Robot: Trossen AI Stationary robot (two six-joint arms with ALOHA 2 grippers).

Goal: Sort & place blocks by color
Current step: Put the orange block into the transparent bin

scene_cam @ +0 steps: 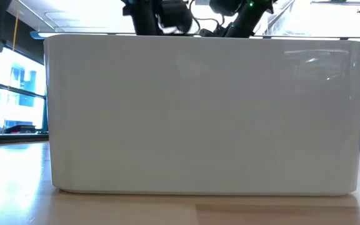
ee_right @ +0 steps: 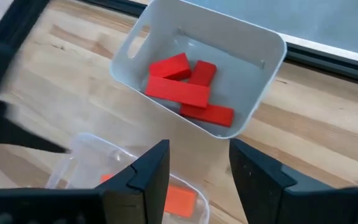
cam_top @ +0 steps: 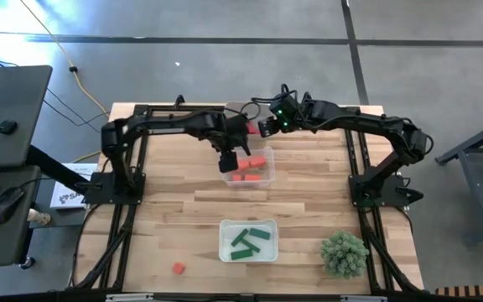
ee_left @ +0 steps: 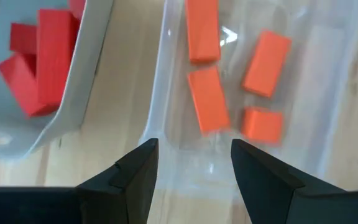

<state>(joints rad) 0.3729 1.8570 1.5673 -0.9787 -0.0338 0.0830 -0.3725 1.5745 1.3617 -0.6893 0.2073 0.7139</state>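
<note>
My left gripper (cam_top: 229, 161) (ee_left: 194, 149) is open and hovers over the far-left end of a clear tray (cam_top: 268, 178) (ee_left: 161, 93). Several orange-red blocks (cam_top: 250, 168) (ee_left: 207, 99) lie flat in that tray. My right gripper (cam_top: 267, 127) (ee_right: 199, 152) is open too, above the table between the clear tray and a white tray (ee_right: 272, 43) at the far edge. Several crimson blocks (ee_right: 185, 87) (ee_left: 39, 62) are piled in the white tray. Green blocks (cam_top: 248, 240) lie in a third tray (cam_top: 222, 243) near the front. One orange-red block (cam_top: 178, 268) lies alone on the table.
A bushy green plant (cam_top: 344, 252) stands at the near right corner. In the low view a tray's pale wall (scene_cam: 199, 112) fills the picture and hides the table behind it. Bare wood lies left and right of the trays. The two arms sit close together at the far middle.
</note>
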